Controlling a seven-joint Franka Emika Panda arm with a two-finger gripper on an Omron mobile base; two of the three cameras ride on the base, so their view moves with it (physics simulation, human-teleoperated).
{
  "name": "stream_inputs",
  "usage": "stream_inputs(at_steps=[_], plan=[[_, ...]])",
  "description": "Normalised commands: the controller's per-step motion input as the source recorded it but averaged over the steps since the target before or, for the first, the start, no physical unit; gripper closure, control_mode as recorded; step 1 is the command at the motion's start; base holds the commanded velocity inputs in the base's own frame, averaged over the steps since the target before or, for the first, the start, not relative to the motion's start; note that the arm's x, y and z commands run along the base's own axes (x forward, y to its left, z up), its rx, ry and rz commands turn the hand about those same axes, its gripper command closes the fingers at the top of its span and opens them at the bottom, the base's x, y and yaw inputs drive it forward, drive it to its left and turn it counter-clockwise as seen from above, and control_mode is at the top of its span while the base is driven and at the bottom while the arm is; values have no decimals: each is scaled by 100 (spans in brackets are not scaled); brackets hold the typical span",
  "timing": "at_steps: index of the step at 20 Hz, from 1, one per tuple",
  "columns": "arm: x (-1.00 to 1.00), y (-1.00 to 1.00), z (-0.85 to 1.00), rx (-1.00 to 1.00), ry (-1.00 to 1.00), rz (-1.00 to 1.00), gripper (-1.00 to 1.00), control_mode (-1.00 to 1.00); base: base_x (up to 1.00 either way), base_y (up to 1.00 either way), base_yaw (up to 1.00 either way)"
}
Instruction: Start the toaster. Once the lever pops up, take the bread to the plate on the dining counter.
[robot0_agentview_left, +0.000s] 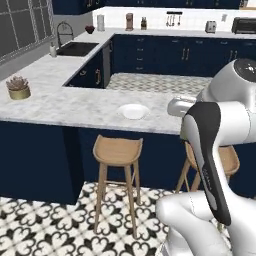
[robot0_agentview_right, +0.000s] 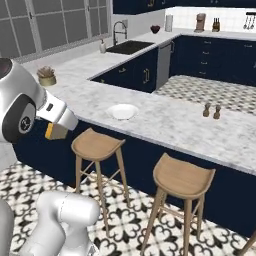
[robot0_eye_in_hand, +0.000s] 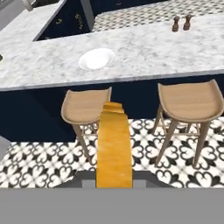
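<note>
One slice, bread (robot0_eye_in_hand: 114, 146), pinched edge-on between narrow-set fingers of gripper (robot0_eye_in_hand: 114, 183); hangs over floor, short of dining counter (robot0_eye_in_hand: 144, 57), above stools (robot0_eye_in_hand: 85, 107). Plate (robot0_eye_in_hand: 96, 58) sits on counter, well beyond stools. Risks: thin edge grip slipping mid-carry; low approach clipping counter edge; release off-centre, slice overhanging plate rim.

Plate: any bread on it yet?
No. The plate sits bare on the dining counter, while the bread is edge-on at the fingers, out over the floor in front of the stools.
</note>
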Motion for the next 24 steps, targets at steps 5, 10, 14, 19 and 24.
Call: stream_inputs(at_steps=[5, 10, 14, 19, 24], plan=[[0, 0, 0, 0, 0, 0, 100, 100, 70, 76, -47], [0, 0, 0, 0, 0, 0, 100, 100, 75, 69, -43], [0, 0, 0, 0, 0, 0, 100, 100, 74, 38, -38], [0, 0, 0, 0, 0, 0, 100, 100, 79, 16, -30], [52, -7, -44, 9, 1, 4, 100, -100, 0, 0, 0]])
